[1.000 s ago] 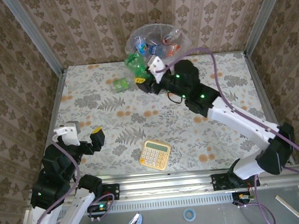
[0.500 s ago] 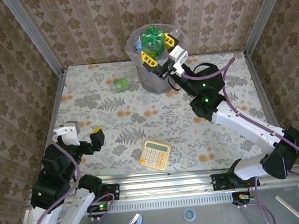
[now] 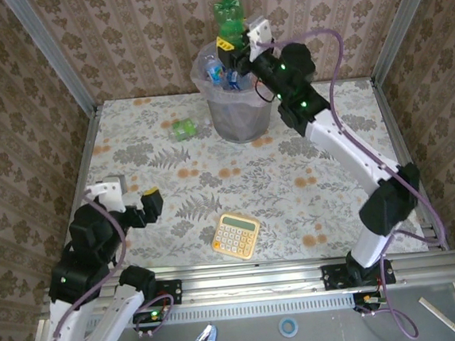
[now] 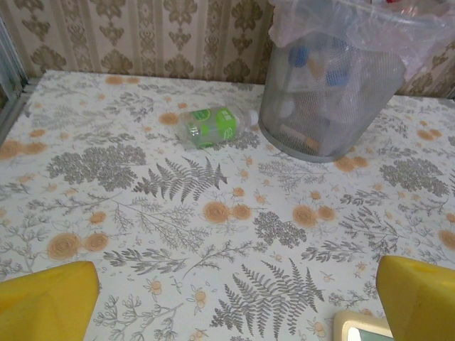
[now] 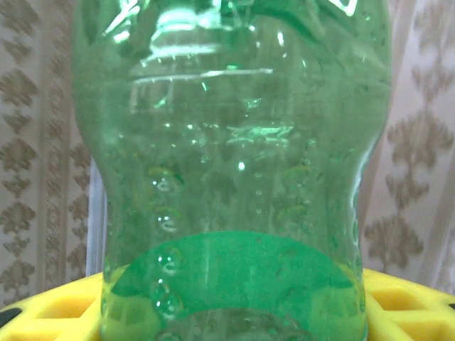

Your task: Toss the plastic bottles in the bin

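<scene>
A green bottle (image 3: 229,17) hung over the bin (image 3: 239,125) at top centre, pinched by the right gripper (image 3: 240,38); several bottles (image 3: 217,69) lay inside. One labelled bottle (image 3: 182,129) lay on the table (image 3: 327,130) left of the bin, not yet thrown in. The left gripper (image 3: 128,197), lower left, stood spread and empty.

In the right wrist view the green bottle (image 5: 227,163) is cut off at top and bottom, so I cannot see its cap. In the left wrist view the bin (image 4: 320,117) is cut at the upper edge, the bottles inside (image 4: 334,74) are only blurs behind its wall, and the calculator (image 4: 357,328) shows one corner.
</scene>
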Robot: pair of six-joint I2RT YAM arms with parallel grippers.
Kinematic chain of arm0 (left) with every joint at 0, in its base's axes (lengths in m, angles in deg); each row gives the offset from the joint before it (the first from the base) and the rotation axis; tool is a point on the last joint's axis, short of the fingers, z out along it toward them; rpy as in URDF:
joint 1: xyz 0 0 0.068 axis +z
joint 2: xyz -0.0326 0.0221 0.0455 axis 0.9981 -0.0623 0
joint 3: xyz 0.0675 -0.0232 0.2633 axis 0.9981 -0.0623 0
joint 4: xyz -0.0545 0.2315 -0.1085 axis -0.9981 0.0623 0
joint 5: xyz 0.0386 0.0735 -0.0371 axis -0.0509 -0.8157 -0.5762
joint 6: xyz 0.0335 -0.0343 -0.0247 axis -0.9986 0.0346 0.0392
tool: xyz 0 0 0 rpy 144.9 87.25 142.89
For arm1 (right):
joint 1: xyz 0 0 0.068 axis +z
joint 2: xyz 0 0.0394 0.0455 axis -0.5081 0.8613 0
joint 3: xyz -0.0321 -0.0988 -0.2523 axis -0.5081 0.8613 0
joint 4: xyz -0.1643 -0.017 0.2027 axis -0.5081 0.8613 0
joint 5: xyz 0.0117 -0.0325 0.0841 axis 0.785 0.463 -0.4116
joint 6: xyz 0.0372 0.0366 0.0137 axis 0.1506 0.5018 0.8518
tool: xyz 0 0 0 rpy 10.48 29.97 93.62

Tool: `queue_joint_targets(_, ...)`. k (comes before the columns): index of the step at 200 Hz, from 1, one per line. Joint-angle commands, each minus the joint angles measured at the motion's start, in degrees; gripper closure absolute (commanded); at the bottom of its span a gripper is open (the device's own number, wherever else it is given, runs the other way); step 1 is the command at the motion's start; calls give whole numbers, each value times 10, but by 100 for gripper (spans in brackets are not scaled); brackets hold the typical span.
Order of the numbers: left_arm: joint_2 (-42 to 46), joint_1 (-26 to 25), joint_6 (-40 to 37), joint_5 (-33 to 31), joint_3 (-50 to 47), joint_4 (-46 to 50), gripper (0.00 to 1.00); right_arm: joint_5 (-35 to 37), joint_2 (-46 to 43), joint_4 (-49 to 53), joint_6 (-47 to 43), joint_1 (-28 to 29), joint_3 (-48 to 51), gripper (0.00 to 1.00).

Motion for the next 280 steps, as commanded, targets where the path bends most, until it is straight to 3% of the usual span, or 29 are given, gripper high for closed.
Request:
queue_joint_targets(1,-43,2,39,35,28,-28,0,-33,85,263,77,-29,-122,35)
queue_joint_targets(11,-64,2,44,55,33,-46,0,-51,115,320,81,-36,-165,24)
queue_joint_targets(22,-89,1,50,64,38,-65,0,-54,126,352,80,-37,-188,22)
queue_joint_targets(55,-176,-2,34,70,81,-82,0,-39,63,309,80,-36,-107,7)
queue_joint_targets(122,-334,10,2,55,176,-71,0,-59,-131,291,72,-36,54,0)
queue_joint_targets(176,-477,122,1,142,274,-16,0,-74,-268,308,77,-36,185,0)
queue_joint_targets(203,-544,151,7,182,302,-19,0,-85,-326,305,89,-35,254,0)
queue_joint_targets(232,-612,167,46,215,326,-44,0,-87,-383,308,101,-35,321,0)
queue_joint_targets(280,-704,194,232,300,296,-190,0,-78,-464,316,130,-34,412,0)
